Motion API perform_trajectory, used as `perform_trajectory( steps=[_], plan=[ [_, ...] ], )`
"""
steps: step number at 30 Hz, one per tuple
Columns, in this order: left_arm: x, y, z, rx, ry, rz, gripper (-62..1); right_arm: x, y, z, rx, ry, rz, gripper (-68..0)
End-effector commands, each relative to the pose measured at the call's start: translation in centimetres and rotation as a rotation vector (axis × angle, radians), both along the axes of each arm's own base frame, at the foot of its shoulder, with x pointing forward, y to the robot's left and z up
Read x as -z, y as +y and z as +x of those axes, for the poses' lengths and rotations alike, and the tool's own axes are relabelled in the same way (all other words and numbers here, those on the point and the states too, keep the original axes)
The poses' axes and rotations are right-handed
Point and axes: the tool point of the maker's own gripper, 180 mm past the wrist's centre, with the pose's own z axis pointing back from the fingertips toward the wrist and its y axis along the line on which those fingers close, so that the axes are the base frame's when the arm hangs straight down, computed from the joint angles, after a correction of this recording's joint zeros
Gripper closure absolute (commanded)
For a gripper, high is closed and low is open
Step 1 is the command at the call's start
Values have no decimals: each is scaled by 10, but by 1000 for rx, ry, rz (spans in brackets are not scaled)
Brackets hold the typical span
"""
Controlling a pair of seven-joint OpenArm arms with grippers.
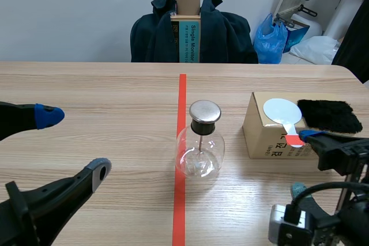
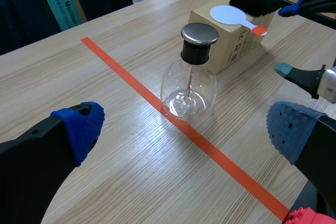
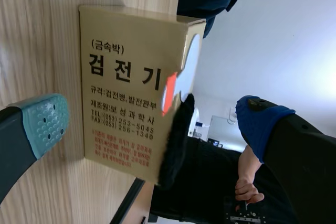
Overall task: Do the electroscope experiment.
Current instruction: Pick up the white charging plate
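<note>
the flask [image 1: 199, 142], clear glass with a metal cap [image 1: 205, 111], stands upright on the table [image 1: 115, 90], its base on the edge of the red tape line [image 1: 182, 93]. the left gripper [image 1: 74, 145] is high over the table, well apart from the flask, wide open and holding nothing. near the flask's other side sits a cardboard box [image 1: 265, 139]. on top of it lie a white disc [image 1: 281, 110] with a red handle [image 1: 294, 140] and a black fur pad [image 1: 326, 115]. the right gripper [image 1: 301, 162] is turned sideways, its 2 fingers spread wide and empty. its blue pad [image 1: 307, 135] is close to the handle; whether they touch i cannot tell.
</note>
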Motion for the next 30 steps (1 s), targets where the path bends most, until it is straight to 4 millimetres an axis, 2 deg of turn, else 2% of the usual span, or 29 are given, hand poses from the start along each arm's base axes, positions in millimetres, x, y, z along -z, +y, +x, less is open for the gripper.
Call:
perform_trajectory(
  steps=[1,7,13,30],
  plan=[
    [-8,-1,2,4,-27,-10,-623,-14,-1,15,5,-68,2,-679],
    [-8,-1,2,4,-27,-10,-623,-5,-2,33,72,-80,31,-679],
    [-8,-1,2,4,-27,-10,-623,-11,1,49,110,-101,86,-679],
    [-8,-1,2,4,-28,-11,-623,-11,-4,51,143,-103,86,-679]
  ],
)
